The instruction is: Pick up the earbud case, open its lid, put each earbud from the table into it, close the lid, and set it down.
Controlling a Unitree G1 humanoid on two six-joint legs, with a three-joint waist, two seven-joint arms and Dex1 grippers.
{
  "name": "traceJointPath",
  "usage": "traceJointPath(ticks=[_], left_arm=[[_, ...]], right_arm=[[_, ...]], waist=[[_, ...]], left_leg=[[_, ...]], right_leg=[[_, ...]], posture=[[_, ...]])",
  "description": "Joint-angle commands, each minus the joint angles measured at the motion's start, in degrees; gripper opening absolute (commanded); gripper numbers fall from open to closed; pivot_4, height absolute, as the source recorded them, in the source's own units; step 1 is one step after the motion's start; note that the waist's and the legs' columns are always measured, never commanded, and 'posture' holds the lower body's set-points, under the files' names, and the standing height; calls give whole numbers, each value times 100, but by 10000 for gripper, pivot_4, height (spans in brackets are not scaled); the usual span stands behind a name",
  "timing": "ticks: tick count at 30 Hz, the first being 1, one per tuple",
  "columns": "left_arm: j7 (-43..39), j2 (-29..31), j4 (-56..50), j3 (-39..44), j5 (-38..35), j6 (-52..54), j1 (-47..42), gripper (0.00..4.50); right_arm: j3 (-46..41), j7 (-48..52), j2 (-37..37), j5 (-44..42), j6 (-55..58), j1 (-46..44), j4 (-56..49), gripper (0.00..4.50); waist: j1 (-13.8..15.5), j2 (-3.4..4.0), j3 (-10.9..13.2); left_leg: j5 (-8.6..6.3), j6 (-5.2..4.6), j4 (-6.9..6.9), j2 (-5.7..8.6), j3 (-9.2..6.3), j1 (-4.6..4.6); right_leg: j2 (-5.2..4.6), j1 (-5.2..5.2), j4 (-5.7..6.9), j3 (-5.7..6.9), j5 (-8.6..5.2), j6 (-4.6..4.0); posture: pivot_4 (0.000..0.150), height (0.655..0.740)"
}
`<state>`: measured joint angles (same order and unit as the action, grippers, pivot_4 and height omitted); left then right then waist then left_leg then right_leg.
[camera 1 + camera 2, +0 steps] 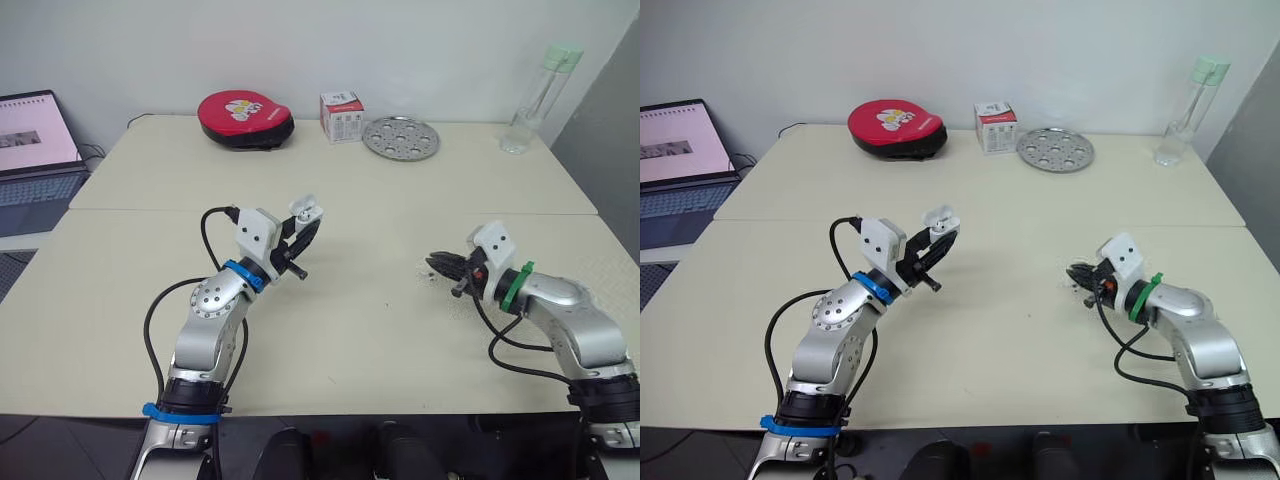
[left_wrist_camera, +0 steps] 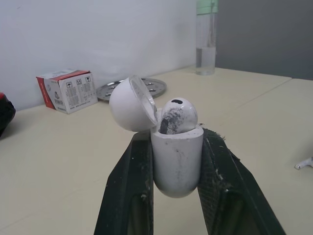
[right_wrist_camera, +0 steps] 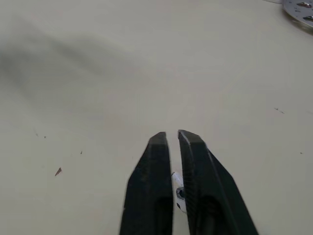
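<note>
My left gripper point(image 1: 308, 225) is raised above the left half of the table, shut on the white earbud case point(image 2: 177, 156). The case stands upright between the fingers with its lid point(image 2: 129, 104) tipped open. One earbud point(image 2: 178, 115) sits in it, head up. My right gripper point(image 1: 437, 265) is low over the table on the right, pointing toward the middle. Its fingers point(image 3: 156, 166) are nearly together, with a small white earbud point(image 3: 177, 188) on the table beneath them. A small white piece point(image 2: 304, 164) lies low at the table surface on the case's far right.
Along the back of the table stand a red round pouch point(image 1: 245, 119), a small red-and-white box point(image 1: 341, 116), a perforated metal plate point(image 1: 400, 137) and a clear bottle point(image 1: 538, 95). A laptop point(image 1: 35, 150) sits off the table's left edge.
</note>
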<state>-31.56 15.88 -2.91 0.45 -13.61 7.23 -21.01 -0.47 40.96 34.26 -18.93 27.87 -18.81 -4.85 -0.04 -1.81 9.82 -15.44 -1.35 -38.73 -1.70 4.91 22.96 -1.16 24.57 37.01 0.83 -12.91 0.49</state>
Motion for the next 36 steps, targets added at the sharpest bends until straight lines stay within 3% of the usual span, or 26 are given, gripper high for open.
traceJointPath(ticks=[1,3,19,22,26,32,36], left_arm=[[-3,33,-299,18,-59,-48,-92,7699],[-11,33,-307,11,-58,-44,-89,7699],[7,-29,-333,-107,-16,-6,-157,7699],[12,-17,-365,-110,-30,9,-135,7699],[22,-28,-376,-123,-30,25,-122,7699],[35,-81,-356,-162,-19,44,-156,7699],[9,-70,-330,-144,-35,26,-136,7699]], right_arm=[[-96,-57,-14,87,-186,41,-56,17228],[-57,-30,-34,128,-214,90,-35,23130],[90,-178,-456,736,-934,-76,1398,23130],[-7,-284,-474,722,-908,-38,1430,17061],[-119,-330,-472,621,-842,145,1187,3446],[-653,-707,-544,260,-340,691,280,2349],[-1276,-1544,-552,410,192,1398,-740,2349]], waist=[[0,0,0],[0,0,0],[-5,0,0],[-5,0,0],[-4,1,-1],[7,1,-1],[13,2,-1]], left_leg=[[0,0,0,0,0,1],[0,0,0,1,0,2],[0,0,-2,1,3,-1],[0,0,-2,1,2,-4],[0,0,-3,1,2,-4],[0,0,-3,1,0,-2],[0,1,-2,1,0,-2]], right_leg=[[0,0,0,0,0,0],[-1,0,-2,0,0,0],[0,0,2,-3,1,-1],[0,-3,3,-3,1,-1],[0,-5,5,-3,1,-1],[-1,-6,3,-2,1,-1],[-2,-6,3,-2,0,0]], posture=[[1500,7400],[1500,7400],[1500,7400],[1500,7400],[1500,7400],[1500,7400],[1500,7400]])
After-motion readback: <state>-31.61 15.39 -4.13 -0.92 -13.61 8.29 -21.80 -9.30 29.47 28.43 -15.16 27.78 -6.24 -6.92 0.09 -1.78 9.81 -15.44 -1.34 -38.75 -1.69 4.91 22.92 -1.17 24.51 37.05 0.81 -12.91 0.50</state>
